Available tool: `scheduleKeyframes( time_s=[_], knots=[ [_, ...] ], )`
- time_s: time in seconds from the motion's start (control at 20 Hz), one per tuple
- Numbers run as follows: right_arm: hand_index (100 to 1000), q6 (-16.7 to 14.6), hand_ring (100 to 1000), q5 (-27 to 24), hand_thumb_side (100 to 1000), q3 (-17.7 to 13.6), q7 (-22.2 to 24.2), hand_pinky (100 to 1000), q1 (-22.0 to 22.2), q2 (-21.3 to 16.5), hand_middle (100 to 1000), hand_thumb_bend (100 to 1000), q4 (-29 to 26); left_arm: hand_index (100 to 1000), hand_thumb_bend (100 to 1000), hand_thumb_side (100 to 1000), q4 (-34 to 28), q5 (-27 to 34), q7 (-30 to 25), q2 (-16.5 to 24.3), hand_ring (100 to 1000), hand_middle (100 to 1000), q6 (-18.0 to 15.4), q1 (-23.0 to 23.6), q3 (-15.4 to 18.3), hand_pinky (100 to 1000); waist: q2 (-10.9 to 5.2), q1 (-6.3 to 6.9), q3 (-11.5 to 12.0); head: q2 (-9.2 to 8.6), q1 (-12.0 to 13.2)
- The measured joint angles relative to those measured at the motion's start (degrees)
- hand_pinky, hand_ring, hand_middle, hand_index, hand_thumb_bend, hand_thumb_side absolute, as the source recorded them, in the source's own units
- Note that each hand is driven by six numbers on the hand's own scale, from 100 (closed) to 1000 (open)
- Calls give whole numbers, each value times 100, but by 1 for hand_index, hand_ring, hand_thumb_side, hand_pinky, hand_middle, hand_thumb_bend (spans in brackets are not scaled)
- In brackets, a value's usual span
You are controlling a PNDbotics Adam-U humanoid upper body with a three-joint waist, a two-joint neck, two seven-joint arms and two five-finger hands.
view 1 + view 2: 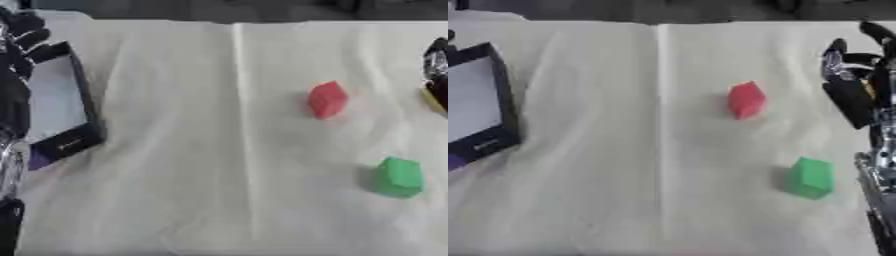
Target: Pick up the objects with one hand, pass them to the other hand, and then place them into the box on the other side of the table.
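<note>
White-clothed desk, box at its left edge. Left robot hand over the box, fingers spread, empty. Right robot hand at right edge, relaxed open, empty. Red block and green block on the cloth: both untransferred.

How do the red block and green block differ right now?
Colour: the red block is red, the green block is green. Position: the red block lies farther up the table and nearer the centre fold; the green block lies closer to the robot and farther to its right. The red block looks a little narrower than the green block, though that is hard to judge. Shared: both are small blocks resting on the white cloth, apart, touched by neither hand.
</note>
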Motion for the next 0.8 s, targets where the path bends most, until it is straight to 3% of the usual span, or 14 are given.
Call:
scheduleKeyframes(
  time_s=[0.45,0.8],
  knots=[
    [886,0,731,0,508,0,0,716,-4,0,937,100,0,757,100,792,0,0,0,0,822,723,0,0,0,897,0,-1,15,-1,-14],
    [896,93,754,-65,467,-96,-114,726,-81,-151,951,100,0,757,100,793,0,0,13,0,823,723,-11,-1,2,897,0,-22,57,-52,-368]
  ],
)
